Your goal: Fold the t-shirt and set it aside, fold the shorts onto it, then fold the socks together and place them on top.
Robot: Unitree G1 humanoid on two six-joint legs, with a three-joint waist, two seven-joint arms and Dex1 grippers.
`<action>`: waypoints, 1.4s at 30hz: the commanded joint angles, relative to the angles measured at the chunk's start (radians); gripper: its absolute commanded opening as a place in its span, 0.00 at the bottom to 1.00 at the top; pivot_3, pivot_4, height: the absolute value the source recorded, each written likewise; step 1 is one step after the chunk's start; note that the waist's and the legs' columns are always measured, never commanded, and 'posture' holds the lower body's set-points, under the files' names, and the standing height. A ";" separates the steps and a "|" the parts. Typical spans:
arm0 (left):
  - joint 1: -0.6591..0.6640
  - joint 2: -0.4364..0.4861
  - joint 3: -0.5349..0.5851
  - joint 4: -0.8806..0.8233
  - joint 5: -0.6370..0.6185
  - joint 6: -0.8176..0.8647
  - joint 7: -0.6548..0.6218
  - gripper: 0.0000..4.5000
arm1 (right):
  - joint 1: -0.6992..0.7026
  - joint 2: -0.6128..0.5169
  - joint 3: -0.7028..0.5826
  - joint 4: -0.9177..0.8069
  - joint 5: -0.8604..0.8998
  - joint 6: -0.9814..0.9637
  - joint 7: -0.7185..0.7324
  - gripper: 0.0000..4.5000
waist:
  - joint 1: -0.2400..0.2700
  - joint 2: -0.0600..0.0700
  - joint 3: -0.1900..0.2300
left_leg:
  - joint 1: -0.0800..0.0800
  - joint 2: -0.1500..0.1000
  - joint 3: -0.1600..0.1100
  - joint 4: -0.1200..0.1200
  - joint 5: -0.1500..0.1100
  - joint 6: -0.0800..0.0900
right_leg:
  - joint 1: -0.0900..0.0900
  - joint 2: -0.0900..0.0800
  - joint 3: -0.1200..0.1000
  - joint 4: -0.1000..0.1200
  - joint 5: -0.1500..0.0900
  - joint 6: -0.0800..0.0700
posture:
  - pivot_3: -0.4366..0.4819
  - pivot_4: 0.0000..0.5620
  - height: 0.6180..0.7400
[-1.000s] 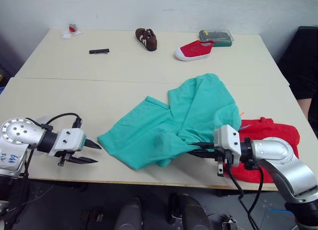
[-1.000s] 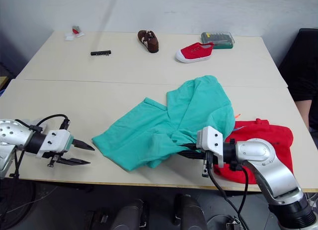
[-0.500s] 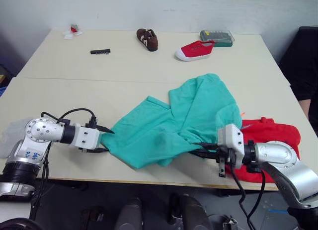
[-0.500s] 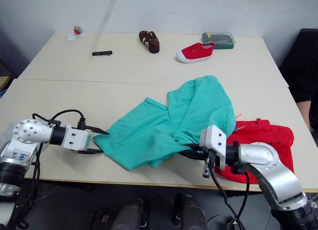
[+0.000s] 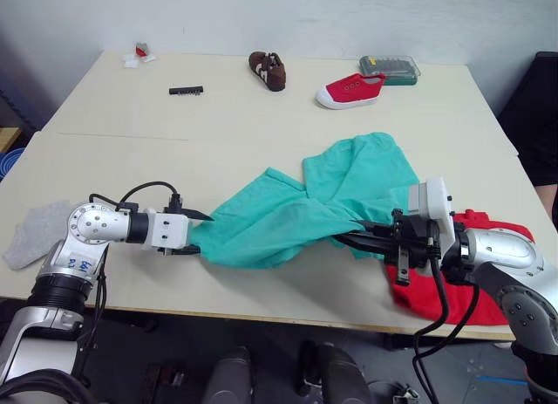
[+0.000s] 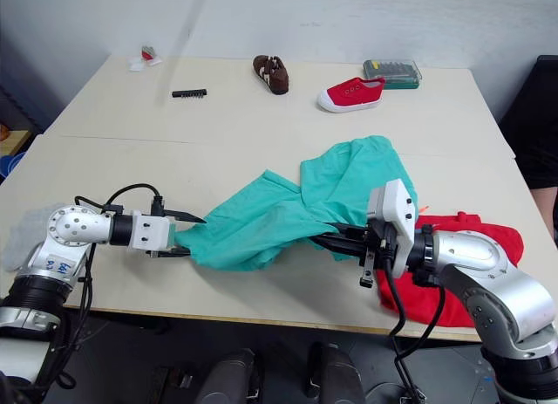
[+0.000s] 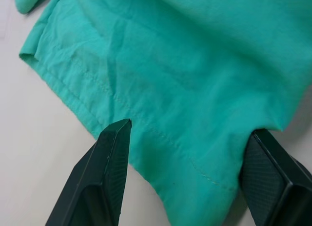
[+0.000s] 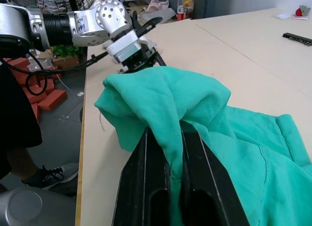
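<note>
Two hands meet the shorts (image 5: 305, 216) near the tabletop's (image 5: 261, 116) front edge. Reaching level from the right, the right hand (image 5: 349, 238) is clamped on a bunched fold. The left hand (image 5: 193, 232), fingers spread, straddles the hem's left end. The t-shirt (image 5: 453, 286) lies folded at the front right corner.

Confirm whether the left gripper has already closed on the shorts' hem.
No: in the left wrist view the left gripper stands open, its two fingers straddling the hem of the shorts.
</note>
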 commanded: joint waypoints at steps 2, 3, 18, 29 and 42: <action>-0.016 -0.021 -0.013 0.068 0.027 0.033 0.034 0.35 | -0.012 -0.018 -0.021 -0.036 0.024 -0.003 0.006 0.00 | 0.002 0.000 0.000 | 0.000 0.000 0.000 0.000 0.000 0.000 | 0.000 0.000 0.000 0.000 0.000 0.000 | 0.48 0.27 1.00; -0.021 -0.023 -0.012 0.077 0.029 0.032 0.038 0.28 | -0.012 -0.019 -0.021 -0.036 0.024 -0.004 0.007 0.00 | 0.002 0.000 0.000 | 0.000 0.000 0.000 0.000 0.000 0.000 | 0.000 0.000 0.000 0.000 0.000 0.000 | 0.48 0.27 1.00; 0.117 0.207 -0.020 -0.076 -0.157 0.242 -0.366 0.01 | 0.199 -0.110 0.179 0.007 -0.348 -0.306 0.149 0.00 | -0.037 -0.002 -0.001 | 0.000 0.002 0.003 -0.002 -0.003 0.000 | -0.002 0.003 0.001 -0.003 -0.002 0.000 | 0.48 0.27 1.00; 0.378 0.484 -0.022 -0.341 -0.319 0.511 -0.467 0.01 | 0.173 -0.078 0.265 0.101 -0.403 -0.432 0.247 0.00 | -0.044 -0.003 -0.001 | -0.001 0.004 0.012 -0.003 -0.004 -0.001 | -0.010 0.009 0.015 -0.002 -0.003 0.001 | 0.48 0.27 1.00; -1.103 -0.013 0.260 0.677 -0.272 0.288 0.589 0.01 | -0.685 0.038 0.030 0.719 -0.629 -0.834 -0.138 0.00 | -0.023 -0.032 0.016 | -0.060 0.004 0.027 0.013 0.023 -0.005 | -0.063 0.014 0.024 -0.006 0.041 -0.004 | 0.48 0.27 1.00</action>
